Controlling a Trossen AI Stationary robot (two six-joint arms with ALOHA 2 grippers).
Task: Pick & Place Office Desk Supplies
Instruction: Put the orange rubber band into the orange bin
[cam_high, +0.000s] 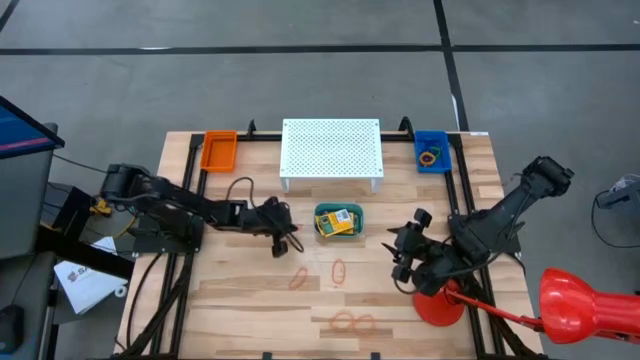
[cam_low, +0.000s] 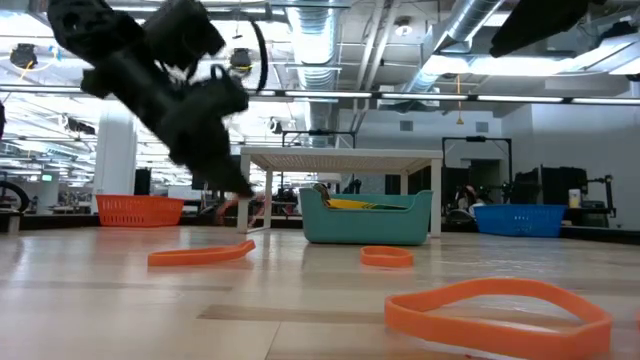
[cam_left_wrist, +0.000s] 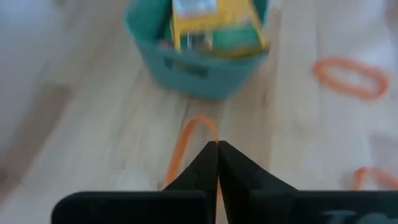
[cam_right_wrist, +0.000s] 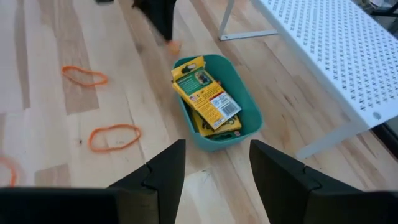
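While my left gripper (cam_left_wrist: 217, 149) sits pinched shut on an orange band (cam_left_wrist: 186, 146) just left of the teal bin (cam_high: 340, 222), I'm at the pick step: band nipped, already lifted. Next move, I'd judge: carry it over a bin rim w/o snagging, then let go. Thin loop, so it could slip from the tips.

My right gripper (cam_right_wrist: 211, 165) waits right of the bin, jaws apart, nothing in them.

Bin is smooth plastic w/ rounded corners, and holds two flat yellow-green crayon boxes (cam_right_wrist: 205, 93), glossy card, stacked askew. More orange bands (cam_high: 338, 270) lie loose on the pale wood tabletop (cam_high: 230, 300) in front of the bin, thin, floppy, rubbery ovals. Behind the bin stands a white perforated stand (cam_high: 332, 147) w/ rigid legs.
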